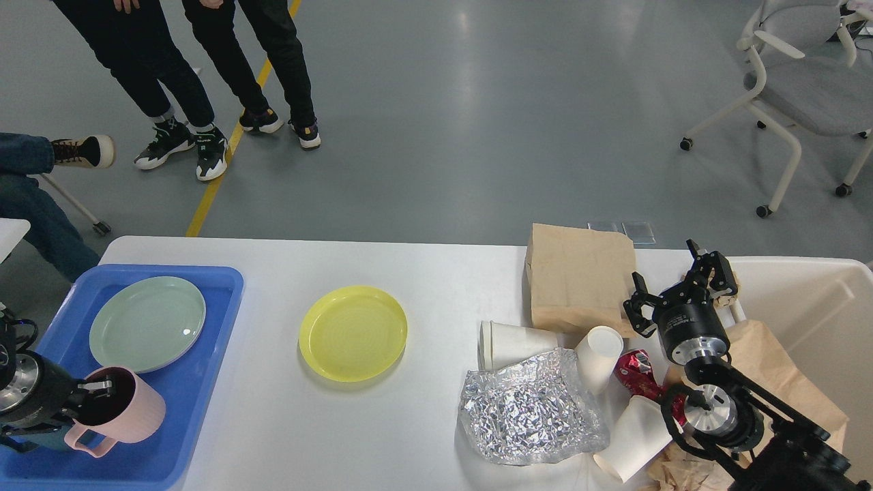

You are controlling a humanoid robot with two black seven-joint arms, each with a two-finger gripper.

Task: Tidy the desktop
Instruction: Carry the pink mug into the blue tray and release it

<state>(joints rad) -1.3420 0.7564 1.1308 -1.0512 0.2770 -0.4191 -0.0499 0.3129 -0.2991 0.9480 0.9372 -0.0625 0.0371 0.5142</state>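
The desktop (436,273) spans the lower half of the head view, from the blue tray (204,382) at 8 o'clock to the cream bin (818,300) at 4 o'clock.

The left gripper (95,394) pinches the rim of a pink mug (119,412), one finger inside the mouth, the mug tilted over the tray's near end, just at 6 o'clock of the green plate (146,324). I judge this the risky spot: the grip is only on a thin wall, so the mug may swing or slip if the arm moves fast, and a drop could knock the plate or tip the mug off the tray's near edge. Whether the mug's base already rests on the tray I cannot tell.

The right gripper (682,296) stands with its fingers spread and empty, between the brown paper bag (580,279) at its 9 o'clock and the bin at its 3 o'clock. Below it lies a crowded heap: paper cups (518,344), crumpled foil (532,409), a red wrapper (638,375). Reaching into this could push the light cups so they roll towards the yellow plate (353,333) or off the near edge, and the foil may crush instead of lifting. The arm's own links hang over the cups at 5 o'clock and could sweep them
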